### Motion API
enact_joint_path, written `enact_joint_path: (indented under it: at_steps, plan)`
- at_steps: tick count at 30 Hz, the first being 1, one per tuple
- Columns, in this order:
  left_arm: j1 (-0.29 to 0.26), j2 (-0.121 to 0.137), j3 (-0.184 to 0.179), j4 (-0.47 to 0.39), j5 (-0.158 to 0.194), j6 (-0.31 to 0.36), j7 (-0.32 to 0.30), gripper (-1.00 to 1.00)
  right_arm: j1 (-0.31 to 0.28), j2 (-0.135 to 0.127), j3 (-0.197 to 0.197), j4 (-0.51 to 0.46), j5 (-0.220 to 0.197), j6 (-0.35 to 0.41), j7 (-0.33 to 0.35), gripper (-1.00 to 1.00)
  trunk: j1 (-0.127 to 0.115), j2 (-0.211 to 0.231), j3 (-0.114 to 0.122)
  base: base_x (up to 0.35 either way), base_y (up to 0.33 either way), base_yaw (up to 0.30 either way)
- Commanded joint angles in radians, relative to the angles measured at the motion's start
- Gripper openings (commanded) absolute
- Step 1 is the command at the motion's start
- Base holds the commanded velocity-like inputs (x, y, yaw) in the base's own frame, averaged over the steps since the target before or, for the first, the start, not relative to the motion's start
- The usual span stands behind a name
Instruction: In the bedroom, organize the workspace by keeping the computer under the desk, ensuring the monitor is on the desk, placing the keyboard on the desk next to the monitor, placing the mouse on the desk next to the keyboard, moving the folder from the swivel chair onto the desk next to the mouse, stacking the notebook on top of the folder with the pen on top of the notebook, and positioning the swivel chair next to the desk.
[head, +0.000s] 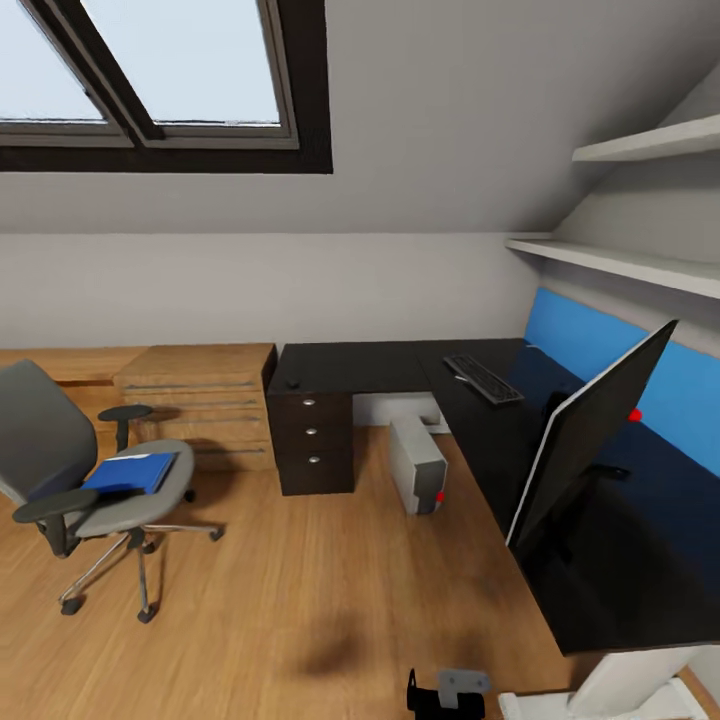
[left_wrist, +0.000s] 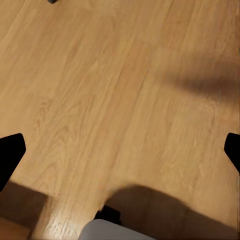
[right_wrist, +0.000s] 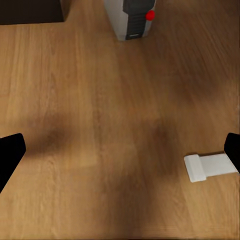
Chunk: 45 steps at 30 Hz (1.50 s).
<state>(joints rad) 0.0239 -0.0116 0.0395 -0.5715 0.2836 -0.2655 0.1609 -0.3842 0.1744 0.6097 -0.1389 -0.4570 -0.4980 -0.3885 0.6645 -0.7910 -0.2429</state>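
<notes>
Left gripper (left_wrist: 120, 150): both black fingertips sit at opposite edges of the left wrist view, spread wide apart, with nothing between them but bare wood floor (left_wrist: 100, 90). Right gripper (right_wrist: 120, 150): same condition in the right wrist view, fingertips wide apart over the floor and holding nothing; a small white flat part (right_wrist: 210, 166) lies on the boards near one fingertip. Nearest on the robot's right in the head view, the monitor (head: 585, 440) stands on the dark L-shaped desk (head: 480, 440), seen edge-on, with a small red marker at its back. The computer (head: 418, 462), a grey tower with a red dot on its front, stands on the floor at the inner corner of the desk, partly under the desktop edge; the right wrist view shows its front end (right_wrist: 131, 17). On the robot's left, well apart from the desk, the swivel chair (head: 85, 480) stands on the floor with the blue folder (head: 130, 472) lying flat on its seat. Farther along the desk the keyboard (head: 483, 379) lies on the top, beside the blue wall panel (head: 640, 370). A small dark item (head: 293, 383) sits on the far desk wing above the drawer unit (head: 312, 440); whether it is the mouse cannot be told. Beyond, a wooden dresser (head: 200, 400) stands against the wall under the skylight (head: 150, 70).
</notes>
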Motion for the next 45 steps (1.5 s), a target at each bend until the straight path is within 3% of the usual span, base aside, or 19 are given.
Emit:
enact_joint_path:
  at_steps: [1,12,33,45]
  plan:
    - [0.001,-0.001,0.002,-0.002,0.005,-0.001,0.000,1.00,-0.001,0.000,0.009,0.000,-0.006,-0.002,-0.005,1.00,0.000,-0.001,-0.001,-0.010,-0.189,-0.209]
    - [0.001,-0.001,0.001,0.014,0.005,-0.007,-0.005,1.00,-0.001,0.000,0.010,0.000,-0.004,-0.004,-0.004,1.00,0.000,-0.001,-0.001,-0.002,-0.048,-0.042]
    - [0.001,0.000,-0.002,0.015,0.007,-0.020,0.006,1.00,-0.001,0.000,0.010,-0.001,-0.003,-0.004,-0.005,1.00,-0.080,0.146,0.065,-0.003,0.000,0.000]
    - [0.001,-0.001,-0.003,0.015,0.003,-0.020,0.007,1.00,-0.001,0.000,0.010,-0.001,0.000,-0.007,-0.006,1.00,-0.126,0.230,0.102,-0.300,-0.063,0.000]
